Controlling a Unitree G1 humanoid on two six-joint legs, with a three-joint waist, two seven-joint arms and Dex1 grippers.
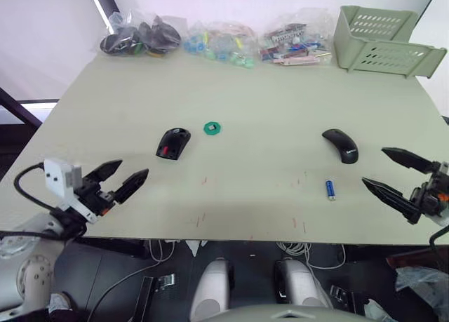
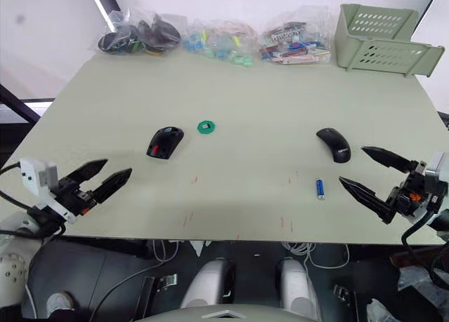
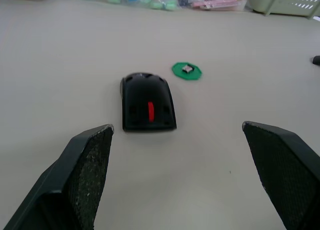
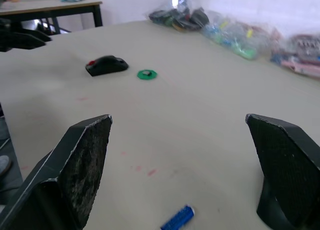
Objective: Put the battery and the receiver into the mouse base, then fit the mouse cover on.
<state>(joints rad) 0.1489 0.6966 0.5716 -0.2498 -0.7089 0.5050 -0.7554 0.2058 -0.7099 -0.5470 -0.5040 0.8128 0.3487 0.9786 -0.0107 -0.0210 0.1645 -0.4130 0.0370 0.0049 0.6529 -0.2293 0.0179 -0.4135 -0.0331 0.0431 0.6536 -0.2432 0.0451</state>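
The mouse base [image 1: 172, 143] lies left of centre in the head views, flat on the pale worktop [image 1: 252, 104], its red part facing the near edge; its inner compartment cannot be made out from here. Just to its upper right sits a flat green disc [image 1: 212, 128], and in the left wrist view a tiny dark squarish piece, the receiver [image 3: 187, 68], rests on top of that disc; in the head views it is too small to tell. The mouse cover [image 1: 341, 145] lies right of centre, well apart from the base, a smooth black shell with no red. Below it and slightly left, the battery [image 1: 330, 189] lies on the worktop; in the right wrist view it is cut off at the lower edge of the frame.

The left tool [image 1: 118, 179] hovers at the lower left of the frame, near the front edge, fingers spread wide and empty, pointing toward the base. The right tool [image 1: 393, 175] hovers at the lower right, also spread wide and holding nothing, with the battery just to its left.

Along the far edge, at the top of the frame, lie several clear bags [image 1: 217, 40] of small parts, and a pale green basket [image 1: 384, 43] stands in the upper right.
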